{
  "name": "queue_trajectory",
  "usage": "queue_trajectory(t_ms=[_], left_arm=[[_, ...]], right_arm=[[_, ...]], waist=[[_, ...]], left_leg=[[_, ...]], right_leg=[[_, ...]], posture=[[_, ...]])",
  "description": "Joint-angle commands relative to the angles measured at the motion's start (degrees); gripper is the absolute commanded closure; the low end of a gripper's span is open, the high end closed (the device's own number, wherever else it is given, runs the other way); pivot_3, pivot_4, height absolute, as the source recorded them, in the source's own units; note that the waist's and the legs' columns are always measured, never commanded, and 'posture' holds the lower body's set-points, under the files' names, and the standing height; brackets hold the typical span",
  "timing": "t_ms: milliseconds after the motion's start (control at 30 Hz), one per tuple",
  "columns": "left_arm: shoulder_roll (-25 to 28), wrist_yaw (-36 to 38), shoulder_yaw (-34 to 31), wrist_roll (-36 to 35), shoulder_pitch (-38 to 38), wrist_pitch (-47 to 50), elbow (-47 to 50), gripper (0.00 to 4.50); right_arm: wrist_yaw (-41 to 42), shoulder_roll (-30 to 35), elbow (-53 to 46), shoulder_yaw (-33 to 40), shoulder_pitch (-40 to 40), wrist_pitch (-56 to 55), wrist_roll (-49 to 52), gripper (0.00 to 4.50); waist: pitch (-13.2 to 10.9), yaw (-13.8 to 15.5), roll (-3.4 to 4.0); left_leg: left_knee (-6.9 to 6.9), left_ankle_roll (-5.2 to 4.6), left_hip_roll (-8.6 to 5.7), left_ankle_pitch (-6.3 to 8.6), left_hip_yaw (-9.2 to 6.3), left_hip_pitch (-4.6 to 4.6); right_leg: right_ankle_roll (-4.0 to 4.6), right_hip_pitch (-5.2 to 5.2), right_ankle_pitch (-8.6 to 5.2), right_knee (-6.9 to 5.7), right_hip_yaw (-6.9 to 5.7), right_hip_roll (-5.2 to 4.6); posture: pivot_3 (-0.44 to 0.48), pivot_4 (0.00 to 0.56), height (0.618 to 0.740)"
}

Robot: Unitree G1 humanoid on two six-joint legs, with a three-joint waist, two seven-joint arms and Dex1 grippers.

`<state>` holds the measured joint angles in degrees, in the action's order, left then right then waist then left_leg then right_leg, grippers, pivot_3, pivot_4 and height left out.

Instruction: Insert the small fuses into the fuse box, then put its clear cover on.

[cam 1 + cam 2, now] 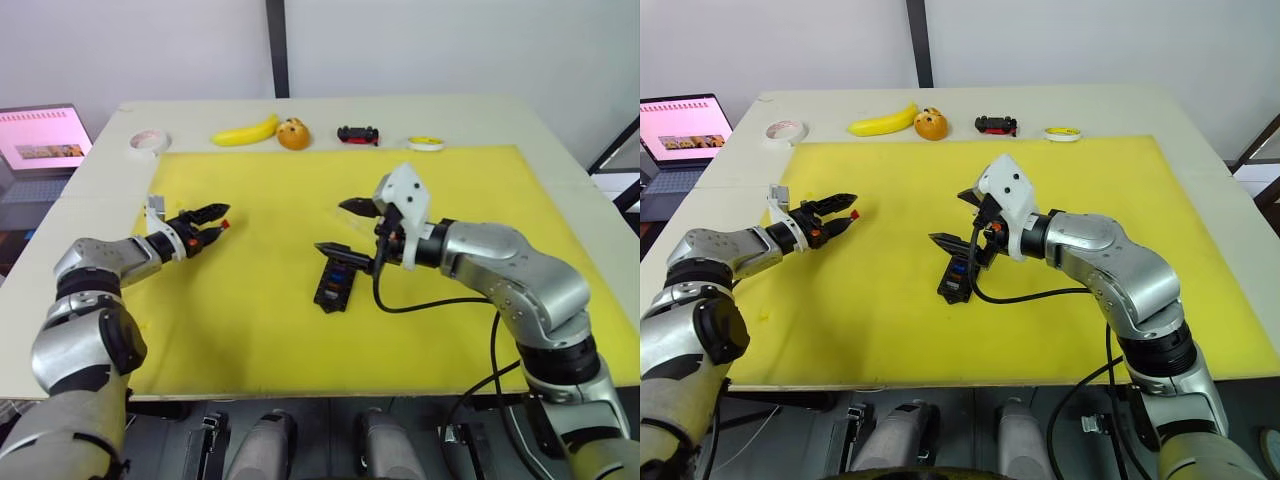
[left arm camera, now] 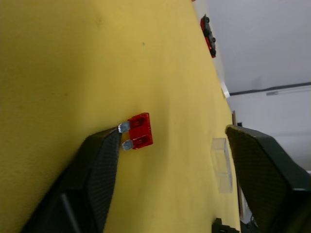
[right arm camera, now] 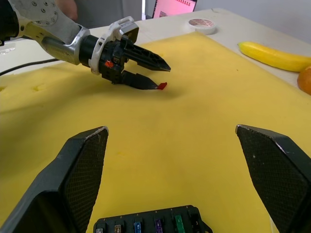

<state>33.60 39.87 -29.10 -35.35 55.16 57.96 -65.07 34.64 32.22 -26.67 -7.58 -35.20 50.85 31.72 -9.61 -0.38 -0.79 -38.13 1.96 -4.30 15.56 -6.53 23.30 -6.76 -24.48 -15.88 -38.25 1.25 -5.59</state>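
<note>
Left wrist view catches a red fuse (image 2: 140, 131) lying on the yellow mat (image 2: 73, 73), its two metal prongs touching the tip of one black finger (image 2: 92, 174) while the other finger stands well apart. From the head camera, the left tool (image 1: 212, 221) hangs low over the mat's left side with its fingers spread, the red fuse at their tips.

Near the mat's middle lies the black fuse box (image 1: 333, 281), with blue and red fuses seated in its slots. The right wrist view shows one row of the box holding grey, orange-brown, blue, purple and green fuses (image 3: 146, 226). The right tool (image 1: 343, 226) hovers well above the box's far end, fingers wide apart and holding nothing.

A clear cover (image 2: 222, 162) rests on the mat beyond the red fuse. Along the bench's (image 1: 480, 115) far edge sit a tape roll (image 1: 148, 142), a banana (image 1: 245, 131), an orange (image 1: 293, 133) and a toy car (image 1: 358, 134).
</note>
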Motion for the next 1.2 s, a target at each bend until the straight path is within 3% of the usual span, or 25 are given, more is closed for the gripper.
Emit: queue_trajectory(t_ms=[33, 733, 867, 1200], left_arm=[[-1.0, -0.6, 0.2, 1.0, -0.5, 0.1, -1.0, 0.82], [-1.4, -0.6, -0.2, 1.3, -1.1, 0.4, -0.6, 0.82], [-1.6, -0.1, 0.4, 2.0, -1.3, 0.8, -0.1, 2.10], [-2.0, -0.2, 0.0, 2.4, -1.5, 0.9, 0.1, 2.10]], right_arm=[[0.6, 0.5, -1.6, 1.5, -0.5, -0.3, 0.4, 0.00], [0.8, 0.6, -1.7, 1.6, -0.3, -0.2, 0.3, 0.00], [0.9, 0.6, -1.4, 1.6, -0.6, -0.2, 0.3, 0.00], [1.2, 0.8, -0.9, 1.6, -0.8, -0.3, 0.1, 0.00]], waist=[[0.0, 0.0, 0.00], [0.0, 0.0, 0.00], [0.0, -0.1, 0.00], [0.0, -0.1, 0.00]], left_leg=[[0.00, 0.00, 0.00, 0.00, 0.00, 0.00], [0.00, 0.00, 0.00, 0.00, 0.00, 0.00], [0.00, 0.00, 0.00, 0.00, 0.00, 0.00], [0.00, -0.01, 0.00, 0.01, 0.00, 0.01]], right_leg=[[0.00, 0.00, 0.00, 0.00, 0.00, 0.00], [0.00, 0.00, 0.00, 0.00, 0.00, 0.00], [0.00, -0.01, 0.00, 0.00, 0.00, 0.00], [0.00, -0.01, 0.00, 0.02, 0.00, 0.00]], posture=[[0.000, 0.150, 0.740], [0.000, 0.150, 0.740], [0.000, 0.150, 0.740], [0.000, 0.150, 0.740]])
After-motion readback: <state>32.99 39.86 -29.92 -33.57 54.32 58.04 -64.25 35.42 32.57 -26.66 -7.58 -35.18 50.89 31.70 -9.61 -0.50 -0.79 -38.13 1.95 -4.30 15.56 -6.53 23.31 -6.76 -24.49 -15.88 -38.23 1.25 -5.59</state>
